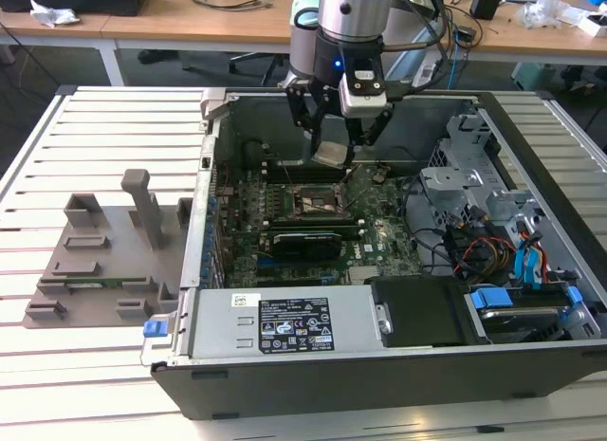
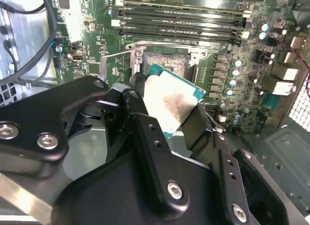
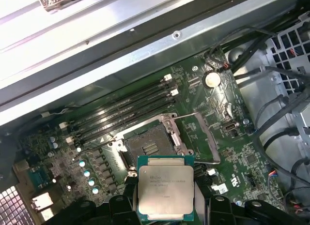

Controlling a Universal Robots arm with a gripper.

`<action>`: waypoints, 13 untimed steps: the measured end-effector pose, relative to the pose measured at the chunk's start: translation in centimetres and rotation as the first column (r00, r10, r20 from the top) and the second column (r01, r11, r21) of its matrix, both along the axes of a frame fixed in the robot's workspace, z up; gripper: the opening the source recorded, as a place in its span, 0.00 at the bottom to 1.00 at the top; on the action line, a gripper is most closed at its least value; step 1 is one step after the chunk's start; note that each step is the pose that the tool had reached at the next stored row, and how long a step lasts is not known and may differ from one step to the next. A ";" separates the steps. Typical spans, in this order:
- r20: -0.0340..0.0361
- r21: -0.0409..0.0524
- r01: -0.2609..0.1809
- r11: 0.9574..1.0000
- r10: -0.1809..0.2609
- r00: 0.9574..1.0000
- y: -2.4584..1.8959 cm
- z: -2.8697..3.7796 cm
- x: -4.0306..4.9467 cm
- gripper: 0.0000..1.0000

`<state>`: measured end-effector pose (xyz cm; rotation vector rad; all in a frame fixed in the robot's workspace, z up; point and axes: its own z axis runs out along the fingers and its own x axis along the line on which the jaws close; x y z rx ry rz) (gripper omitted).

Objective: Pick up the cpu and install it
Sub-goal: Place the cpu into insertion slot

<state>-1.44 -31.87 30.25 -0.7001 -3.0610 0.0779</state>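
While the gripper (image 1: 331,149) hangs over the open case (image 1: 398,379), its fingers (image 2: 145,133) are clamped on the cpu (image 2: 172,104) (silvery top showing); the bare socket (image 3: 150,145) lies below it, apart, seemingly offset slightly rather than squarely underneath.

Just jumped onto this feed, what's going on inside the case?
The arm's gripper is shut on the cpu, holding it in the air inside the open computer case. The chip hangs above the motherboard, close to the socket, whose frame is open and empty. It is not seated yet.
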 end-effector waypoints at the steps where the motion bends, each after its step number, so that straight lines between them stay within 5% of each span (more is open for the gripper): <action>1: 0.000 0.000 0.013 1.000 -0.013 1.000 0.00 0.00 0.00 0.55; 13: 0.000 -0.002 0.156 0.988 -0.156 0.988 0.00 -0.03 0.00 0.55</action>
